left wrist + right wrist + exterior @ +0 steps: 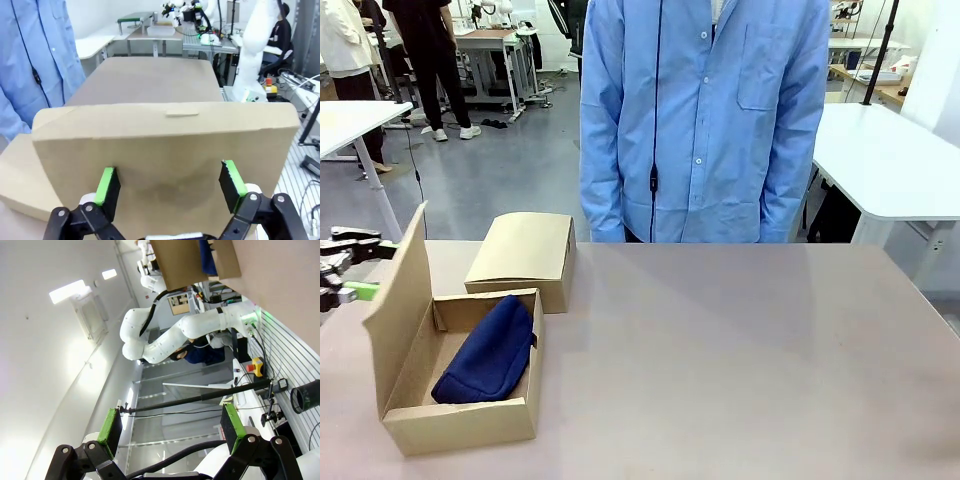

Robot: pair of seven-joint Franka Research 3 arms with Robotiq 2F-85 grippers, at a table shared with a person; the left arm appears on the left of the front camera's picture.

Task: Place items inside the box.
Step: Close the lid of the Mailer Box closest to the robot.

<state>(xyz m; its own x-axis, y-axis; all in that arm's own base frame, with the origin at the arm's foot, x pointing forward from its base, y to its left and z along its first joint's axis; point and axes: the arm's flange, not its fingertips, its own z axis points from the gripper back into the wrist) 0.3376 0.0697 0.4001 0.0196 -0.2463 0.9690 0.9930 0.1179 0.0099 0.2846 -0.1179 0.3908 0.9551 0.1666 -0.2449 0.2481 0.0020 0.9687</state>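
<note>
Already inside the open box (470, 425), the navy zip pencil case (488, 352) lies diagonally. Left gripper (170, 185) moves behind the raised lid (165, 145), fingers apart, apparently holding nothing; right gripper (170, 427), also spread, points off the table.

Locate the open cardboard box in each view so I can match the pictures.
Front view: open cardboard box at lower left on the table, flap raised, navy pencil case inside.
Left wrist view: the box's raised flap spans the middle, just beyond the open left claw.
Right wrist view: box at the top edge, a strip of navy showing.
Shared landmark: the raised flap.
</note>
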